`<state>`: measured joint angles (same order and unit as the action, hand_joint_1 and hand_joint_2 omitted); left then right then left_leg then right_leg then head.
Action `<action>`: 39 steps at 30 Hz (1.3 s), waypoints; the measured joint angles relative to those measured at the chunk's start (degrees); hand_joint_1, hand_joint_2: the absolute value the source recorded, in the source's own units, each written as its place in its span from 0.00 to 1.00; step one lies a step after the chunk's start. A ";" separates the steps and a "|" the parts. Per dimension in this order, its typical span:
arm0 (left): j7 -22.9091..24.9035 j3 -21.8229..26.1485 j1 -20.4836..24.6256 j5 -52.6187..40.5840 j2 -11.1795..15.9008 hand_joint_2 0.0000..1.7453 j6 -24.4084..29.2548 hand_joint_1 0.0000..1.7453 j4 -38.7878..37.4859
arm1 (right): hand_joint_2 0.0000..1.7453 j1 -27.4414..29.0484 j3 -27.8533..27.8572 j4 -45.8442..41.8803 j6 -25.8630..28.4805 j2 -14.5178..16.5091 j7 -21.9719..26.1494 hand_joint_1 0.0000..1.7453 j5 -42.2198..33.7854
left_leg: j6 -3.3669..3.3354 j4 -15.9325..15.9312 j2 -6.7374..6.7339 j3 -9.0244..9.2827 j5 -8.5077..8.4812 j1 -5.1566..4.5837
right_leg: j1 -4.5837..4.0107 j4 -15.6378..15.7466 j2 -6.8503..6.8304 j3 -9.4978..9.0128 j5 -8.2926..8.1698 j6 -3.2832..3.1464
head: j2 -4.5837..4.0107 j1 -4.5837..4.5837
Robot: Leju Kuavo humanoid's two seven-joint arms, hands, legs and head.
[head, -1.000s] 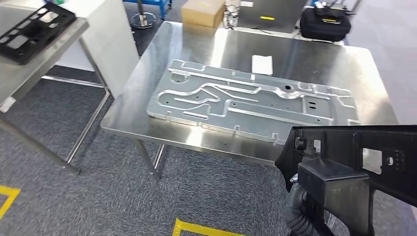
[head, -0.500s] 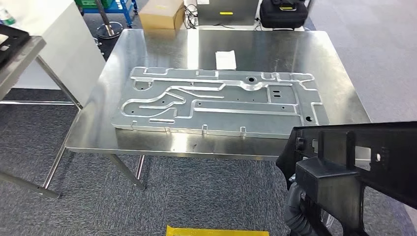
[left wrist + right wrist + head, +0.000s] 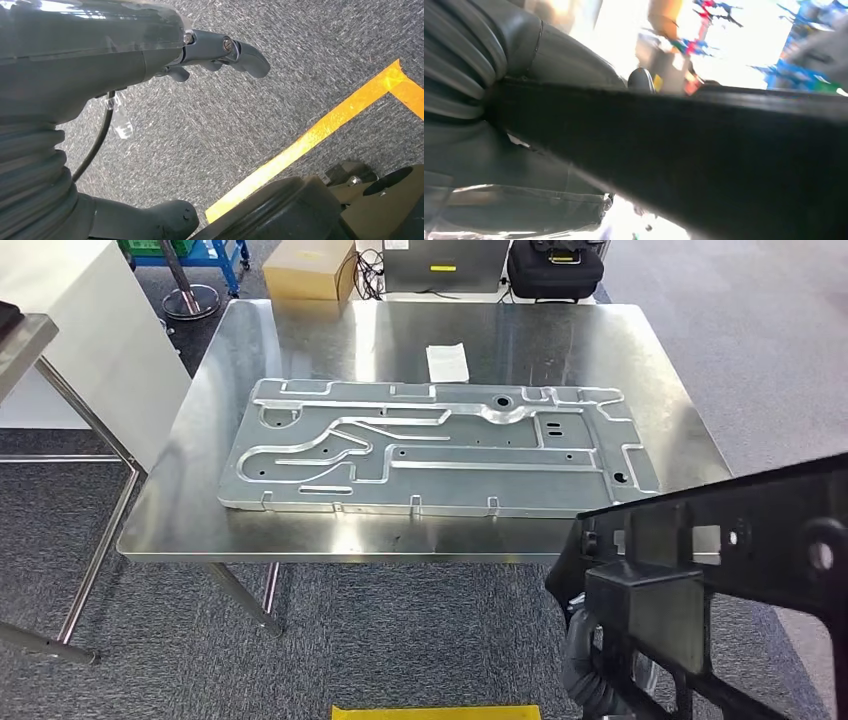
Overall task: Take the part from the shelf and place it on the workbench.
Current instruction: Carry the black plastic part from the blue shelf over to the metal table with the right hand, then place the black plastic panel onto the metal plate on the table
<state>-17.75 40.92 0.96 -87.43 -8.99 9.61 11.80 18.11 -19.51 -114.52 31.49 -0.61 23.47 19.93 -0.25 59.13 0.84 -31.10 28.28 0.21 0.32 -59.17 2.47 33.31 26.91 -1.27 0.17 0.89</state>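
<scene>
- The black part (image 3: 730, 540) is off the shelf and held up at the robot's right side, near the tabletop's (image 3: 300, 350) near right corner and not yet resting on it.
- The right hand (image 3: 524, 150) is clamped on the part: in the right wrist view the dark bar of the part crosses right over the grey palm, with a fingertip showing past its edge.
- The left hand (image 3: 220, 50) hangs over grey carpet and a strip of yellow floor tape (image 3: 320, 135). It holds nothing, and its fingers are loosely apart.
- A large silver panel (image 3: 430, 445) already lies across the middle of the tabletop, with a small white slip (image 3: 447, 362) just behind it. The bare strip along the near edge is narrow.
- Risk, as I judge it: set down in front, the part may land on the panel's raised ribs, or overhang the near edge and tip off.
- The part is long and held from one side, so its far end may sag or swing and clip the tabletop corner on approach.
- The grip is largely hidden, so I cannot tell how secure it is. A slip during the reach would drop the part to the floor.
</scene>
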 joint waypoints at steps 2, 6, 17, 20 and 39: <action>-0.10 -0.01 0.06 -0.42 0.02 1.00 -0.31 0.00 0.00 | 1.00 -0.84 0.46 2.07 -1.98 -0.71 -2.82 1.00 -0.31 | -0.19 0.01 -0.01 0.01 0.01 -0.06 | 0.04 0.13 0.00 -0.06 -0.10 0.19 | 0.00 0.00; -0.51 -0.39 0.29 -1.79 0.16 1.00 -0.93 0.00 0.00 | 1.00 -4.66 4.53 7.93 -4.91 -1.73 -3.91 1.00 -1.58 | -0.52 0.05 0.02 -0.05 -0.06 -0.20 | 0.20 0.26 -0.04 -0.04 -0.24 1.07 | -0.01 -0.01; -0.83 -1.09 0.36 -2.54 0.40 1.00 -1.04 0.00 0.00 | 1.00 -9.19 17.86 17.29 -7.97 -1.49 -2.39 1.00 -4.21 | -0.58 0.00 0.06 -0.02 -0.09 -0.20 | 0.21 0.22 -0.16 0.09 -0.25 1.54 | 0.00 -0.03; -0.63 -1.30 0.36 -2.54 0.44 1.00 -1.05 0.00 0.00 | 1.00 -9.15 19.04 18.17 -8.29 -1.30 -2.35 1.00 -4.00 | -0.57 -0.03 0.06 -0.03 -0.10 -0.15 | 0.15 0.18 -0.16 0.15 -0.24 1.54 | 0.00 -0.03; -1.09 -5.95 0.77 -2.54 1.00 1.00 -2.17 0.00 0.00 | 1.00 -29.24 21.78 34.17 -7.34 -13.32 -29.65 1.00 55.11 | -0.62 -0.02 0.18 -0.27 -0.44 -0.18 | 0.22 0.08 -0.24 0.20 -0.47 1.81 | -0.01 -0.03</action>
<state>-18.84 34.97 1.73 -89.96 -7.99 7.44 11.80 -11.13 2.27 -80.35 24.15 -13.93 -6.19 75.04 -0.88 59.11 1.02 -31.37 27.84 0.03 0.54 -59.08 2.23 33.51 26.44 0.54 0.17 0.85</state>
